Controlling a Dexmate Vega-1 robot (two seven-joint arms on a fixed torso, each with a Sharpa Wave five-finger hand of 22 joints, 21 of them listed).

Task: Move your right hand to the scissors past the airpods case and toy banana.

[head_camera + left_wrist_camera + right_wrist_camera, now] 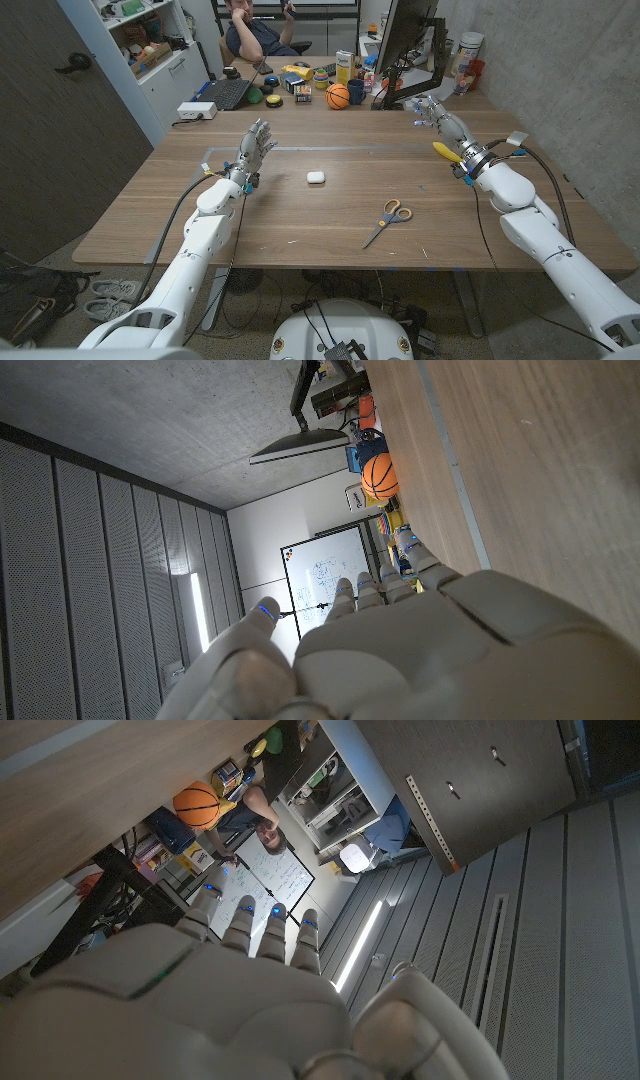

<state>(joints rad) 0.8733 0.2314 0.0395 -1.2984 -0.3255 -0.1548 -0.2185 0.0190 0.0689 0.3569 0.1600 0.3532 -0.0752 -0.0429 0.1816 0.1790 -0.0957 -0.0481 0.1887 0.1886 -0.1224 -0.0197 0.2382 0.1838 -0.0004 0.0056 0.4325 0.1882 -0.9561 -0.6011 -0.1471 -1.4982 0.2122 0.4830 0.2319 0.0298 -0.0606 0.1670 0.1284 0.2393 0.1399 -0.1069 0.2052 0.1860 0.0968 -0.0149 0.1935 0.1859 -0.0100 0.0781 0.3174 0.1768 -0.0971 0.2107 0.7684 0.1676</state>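
Scissors [386, 221] with orange-yellow handles lie on the wooden table [300, 215], near its front edge and right of centre. A white airpods case [316, 177] sits at mid-table. The yellow toy banana [446, 152] lies at the right, partly hidden by my right wrist. My right hand [437, 112] is raised over the table's far right part, fingers apart, holding nothing; its palm [200, 1010] is seen from the wrist. My left hand [255, 143] stands at the left with fingers spread and nothing in it; its palm [400, 650] is seen from its wrist.
Clutter lines the table's far edge: a small basketball [338, 96], a laptop [222, 94], boxes, bottles and a monitor stand [400, 60]. A person [262, 32] sits behind the table. Pale tape [215, 160] marks the wood near my left hand.
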